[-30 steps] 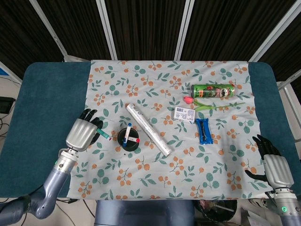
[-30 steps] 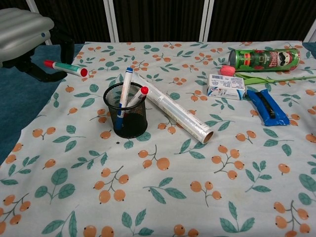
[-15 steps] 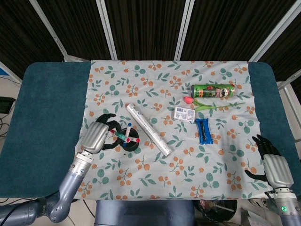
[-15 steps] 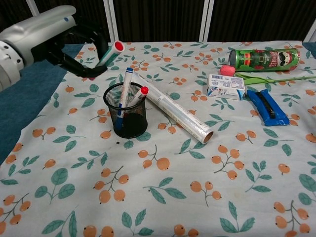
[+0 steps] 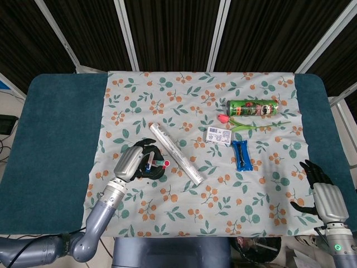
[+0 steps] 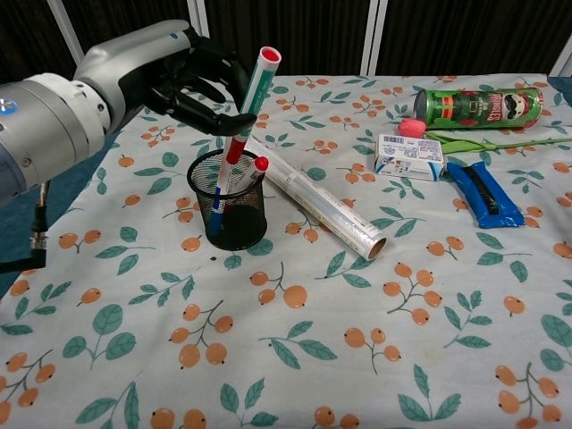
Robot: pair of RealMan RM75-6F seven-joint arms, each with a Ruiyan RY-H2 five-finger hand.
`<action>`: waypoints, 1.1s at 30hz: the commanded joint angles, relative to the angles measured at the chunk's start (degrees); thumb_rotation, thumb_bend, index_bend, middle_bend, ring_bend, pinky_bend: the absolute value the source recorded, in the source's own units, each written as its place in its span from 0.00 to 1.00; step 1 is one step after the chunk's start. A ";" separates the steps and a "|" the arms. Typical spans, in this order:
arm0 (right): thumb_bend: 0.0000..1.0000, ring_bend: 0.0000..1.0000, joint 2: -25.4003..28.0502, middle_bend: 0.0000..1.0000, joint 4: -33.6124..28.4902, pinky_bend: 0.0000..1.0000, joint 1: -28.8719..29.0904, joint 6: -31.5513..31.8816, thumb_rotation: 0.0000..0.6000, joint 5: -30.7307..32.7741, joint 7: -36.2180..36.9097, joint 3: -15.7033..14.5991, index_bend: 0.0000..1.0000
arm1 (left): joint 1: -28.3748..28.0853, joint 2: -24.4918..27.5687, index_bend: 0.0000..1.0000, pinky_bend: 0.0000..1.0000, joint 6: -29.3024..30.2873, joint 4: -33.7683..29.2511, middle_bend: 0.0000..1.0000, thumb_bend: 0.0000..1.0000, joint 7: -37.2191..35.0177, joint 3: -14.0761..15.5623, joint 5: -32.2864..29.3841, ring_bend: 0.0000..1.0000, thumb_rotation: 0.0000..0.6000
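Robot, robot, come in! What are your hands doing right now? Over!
Left hand holds green marker upright, tip in pen cup. Right hand open, at table edge. Two markers in cup already; foil roll just behind it.

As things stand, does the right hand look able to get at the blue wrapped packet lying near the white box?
Probably yes. The right hand is open at the table's near right edge, holding nothing, and only bare floral cloth lies between it and the blue wrapped packet. Whether the arm stretches that far cannot be told.
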 commanded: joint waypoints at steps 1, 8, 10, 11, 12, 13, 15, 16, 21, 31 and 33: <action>0.20 0.00 0.03 0.00 -0.07 0.18 0.00 -0.09 1.00 0.08 0.02 -0.02 0.03 | -0.48 -0.47 0.56 0.20 -0.52 1.25 0.49 0.30 0.04 0.15 -0.46 0.18 1.00; 0.20 0.00 0.09 0.00 -0.20 0.18 0.01 -0.18 1.00 0.26 -0.01 0.00 0.03 | -0.86 -0.75 0.38 0.16 -1.63 3.89 0.32 0.28 -0.34 1.09 -0.94 0.12 1.00; 0.20 0.00 0.12 0.00 -0.25 0.18 0.02 -0.21 1.00 0.24 0.03 -0.01 0.03 | -0.95 -0.26 0.31 0.14 -2.59 4.26 0.25 0.27 -0.60 1.52 -1.32 0.09 1.00; 0.20 0.00 0.12 0.00 -0.25 0.18 0.02 -0.21 1.00 0.23 0.01 -0.03 0.03 | -1.02 0.13 0.28 0.13 -3.13 4.35 0.22 0.27 -0.69 1.72 -1.50 0.07 1.00; 0.20 0.00 0.12 0.00 -0.32 0.18 0.02 -0.23 1.00 0.20 0.03 -0.05 0.03 | -1.05 0.37 0.27 0.13 -3.42 4.40 0.21 0.26 -0.72 1.86 -1.56 0.07 1.00; 0.20 0.00 0.15 0.00 -0.36 0.18 0.02 -0.26 1.00 0.22 0.06 -0.06 0.03 | -1.12 0.75 0.27 0.12 -3.91 4.41 0.21 0.26 -0.73 2.09 -1.67 0.06 1.00; 0.20 0.00 0.18 0.00 -0.46 0.18 0.02 -0.25 1.00 0.14 0.11 -0.08 0.03 | -1.14 1.15 0.27 0.12 -4.40 4.30 0.20 0.26 -0.89 2.27 -2.05 0.06 1.00; 0.20 0.00 0.20 0.00 -0.45 0.18 0.00 -0.24 1.00 0.16 0.15 -0.08 0.03 | -1.14 1.36 0.27 0.12 -4.62 4.16 0.20 0.26 -1.10 2.30 -2.26 0.06 1.00; 0.20 0.00 0.17 0.00 -0.40 0.18 -0.04 -0.14 1.00 0.20 -0.02 -0.09 0.03 | -0.84 2.26 0.26 0.12 -4.43 3.23 0.18 0.26 -2.13 2.48 -1.57 0.06 1.00; 0.20 0.00 0.18 0.00 -0.26 0.18 -0.02 -0.15 1.00 0.13 -0.12 -0.11 0.03 | 4.17 11.70 0.22 0.09 2.96 -2.78 0.13 0.26 -3.36 5.05 9.10 0.04 1.00; 0.20 0.00 0.17 0.00 -0.33 0.18 -0.02 -0.09 1.00 -0.04 -0.28 -0.17 0.03 | 5.99 14.81 0.19 0.09 5.75 -2.67 0.11 0.24 -2.40 6.41 12.56 0.04 1.00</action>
